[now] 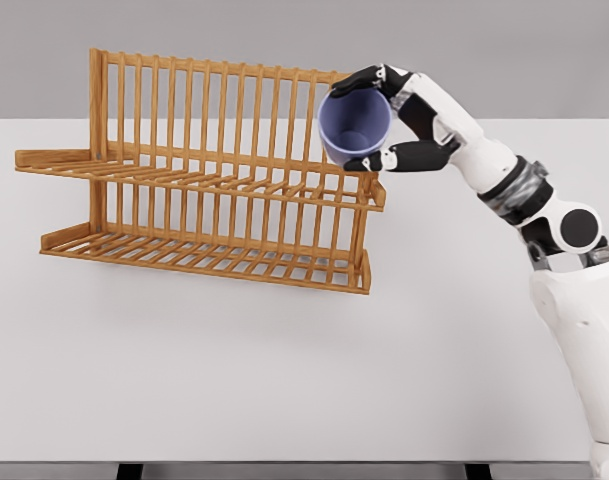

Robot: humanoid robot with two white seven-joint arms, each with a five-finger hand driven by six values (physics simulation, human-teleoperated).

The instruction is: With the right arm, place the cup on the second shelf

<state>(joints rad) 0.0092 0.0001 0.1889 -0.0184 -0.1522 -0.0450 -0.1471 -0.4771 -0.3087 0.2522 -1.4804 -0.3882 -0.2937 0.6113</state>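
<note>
A lilac cup hangs tilted with its open mouth facing me, just above the right end of the upper shelf of a wooden two-tier rack. My right hand is shut on the cup, its dark fingers wrapping over the rim from behind and its thumb pressing below. The right arm comes in from the lower right. Whether the cup's base touches the shelf slats is hidden. The lower shelf holds nothing. No left arm shows.
The rack stands on a white table, toward its back left. Tall upright slats form the rack's back wall right behind the cup. A raised lip ends the upper shelf at its right.
</note>
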